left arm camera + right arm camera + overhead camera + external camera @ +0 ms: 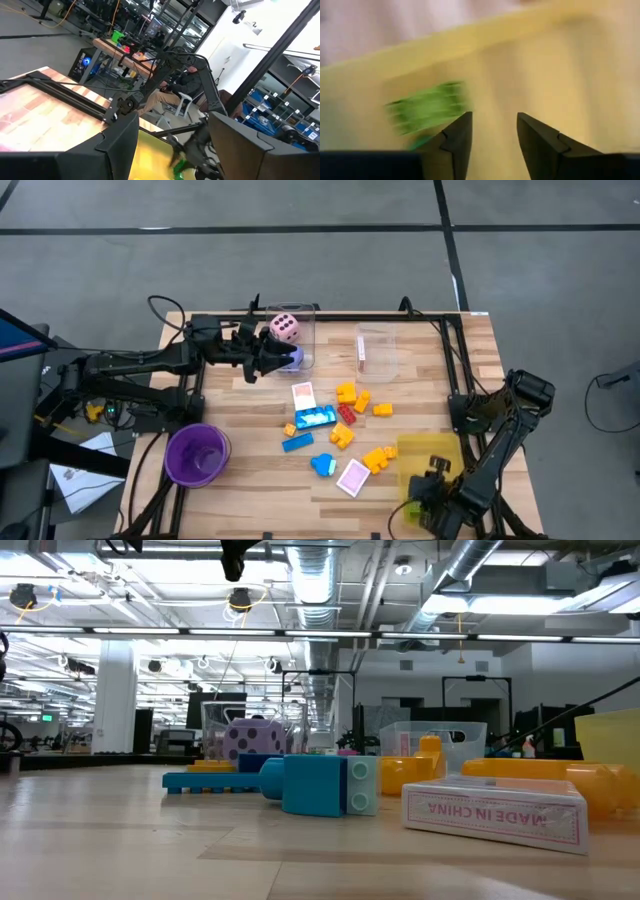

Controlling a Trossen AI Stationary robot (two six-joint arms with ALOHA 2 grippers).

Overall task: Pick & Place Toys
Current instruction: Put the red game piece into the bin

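Loose toys lie mid-table: yellow blocks (347, 393), a red block (346, 413), blue blocks (315, 418), flat pink-white cards (303, 393). A pink die (285, 328) and a purple die (292, 358) sit in the far clear box (305, 315). My left gripper (272, 358) hovers level by that box, open, with nothing between its fingers (120, 145). My right gripper (428, 492) points down into the yellow tray (430, 450), open. A green block (427, 107) lies on the tray floor beside its fingertips, not between them.
A purple round cup (197, 452) stands near the front left. A second clear box (376, 350) stands at the far centre-right. In the low view a blue block (320, 783) and a card pack (495, 812) lie close to the camera. A seated person shows beyond the table.
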